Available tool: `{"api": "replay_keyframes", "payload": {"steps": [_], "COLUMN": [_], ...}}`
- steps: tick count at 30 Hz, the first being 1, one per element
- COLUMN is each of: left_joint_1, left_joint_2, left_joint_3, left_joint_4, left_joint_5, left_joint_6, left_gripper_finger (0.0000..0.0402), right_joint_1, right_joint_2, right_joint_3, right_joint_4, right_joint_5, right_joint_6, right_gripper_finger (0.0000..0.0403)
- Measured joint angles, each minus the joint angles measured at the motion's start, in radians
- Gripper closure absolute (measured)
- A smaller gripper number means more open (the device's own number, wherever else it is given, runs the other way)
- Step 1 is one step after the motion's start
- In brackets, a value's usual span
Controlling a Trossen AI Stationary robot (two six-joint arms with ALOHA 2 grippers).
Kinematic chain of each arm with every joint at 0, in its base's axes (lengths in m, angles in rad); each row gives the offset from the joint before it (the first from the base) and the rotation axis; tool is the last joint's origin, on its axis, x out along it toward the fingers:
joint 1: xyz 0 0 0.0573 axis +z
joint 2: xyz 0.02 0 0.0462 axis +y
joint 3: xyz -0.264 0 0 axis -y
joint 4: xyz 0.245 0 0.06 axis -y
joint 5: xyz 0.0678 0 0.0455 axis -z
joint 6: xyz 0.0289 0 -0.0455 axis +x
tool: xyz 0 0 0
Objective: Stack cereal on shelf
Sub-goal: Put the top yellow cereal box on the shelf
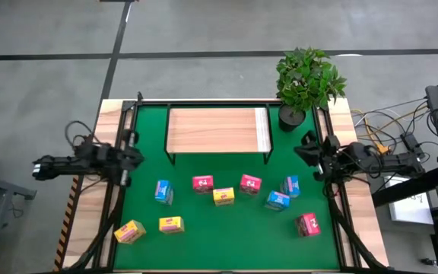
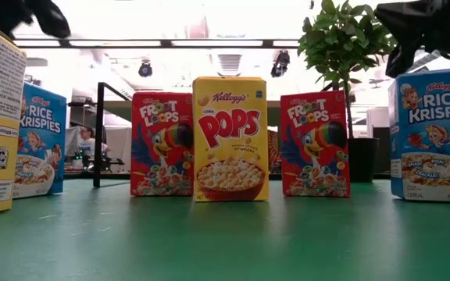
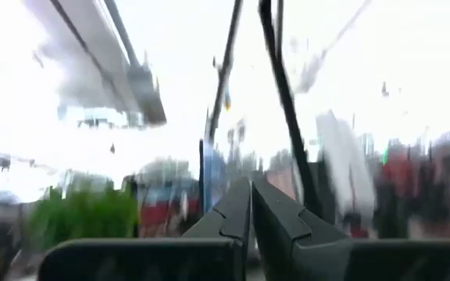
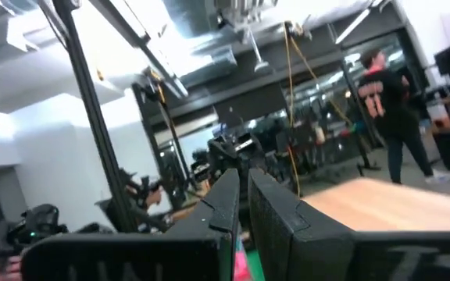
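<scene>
Nine small cereal boxes stand or lie on the green mat (image 1: 204, 221) in front of the shelf (image 1: 215, 129), a light-wood board on black legs. Blue boxes (image 1: 163, 191) (image 1: 291, 185) (image 1: 277, 200), pink-red ones (image 1: 202, 183) (image 1: 250, 183) (image 1: 308, 224) and yellow ones (image 1: 223, 197) (image 1: 171, 224) (image 1: 130, 231) are scattered there. The low view shows a yellow Corn Pops box (image 2: 230, 139) upright between two Froot Loops boxes (image 2: 162, 144) (image 2: 315, 144). My left gripper (image 1: 131, 157) (image 3: 250, 211) hovers shut at the mat's left edge. My right gripper (image 1: 306, 148) (image 4: 241, 207) hovers shut at the right edge, beside the shelf.
A potted plant (image 1: 306, 80) stands at the shelf's far right corner, close to my right arm. Black frame bars (image 1: 120, 144) run along both sides of the mat. A person (image 4: 385, 101) walks in the room behind. Bare mat lies between the shelf and the boxes.
</scene>
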Motion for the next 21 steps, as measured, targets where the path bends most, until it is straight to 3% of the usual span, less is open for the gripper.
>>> {"api": "replay_keyframes", "payload": {"steps": [5,12,17,21], "left_joint_1": [0.0,0.0,0.0,0.0], "left_joint_2": [-0.001,0.07,0.22,0.342], "left_joint_3": [0.029,0.133,0.252,0.371], "left_joint_4": [0.177,0.131,0.018,-0.167], "left_joint_5": [-0.001,-0.002,-0.002,-0.002], "left_joint_6": [-0.146,-0.164,-0.142,-0.1], "left_gripper_finger": [0.0402,0.0402,0.0402,0.0402], "right_joint_1": [0.0,0.0,0.0,0.0], "right_joint_2": [0.071,0.243,0.361,0.447], "right_joint_3": [0.028,0.206,0.357,0.467], "right_joint_4": [0.037,-0.02,-0.153,-0.255], "right_joint_5": [0.047,0.039,0.039,0.039], "right_joint_6": [-0.065,-0.131,-0.159,-0.174], "right_gripper_finger": [0.0381,0.0381,0.0381,0.038]}}
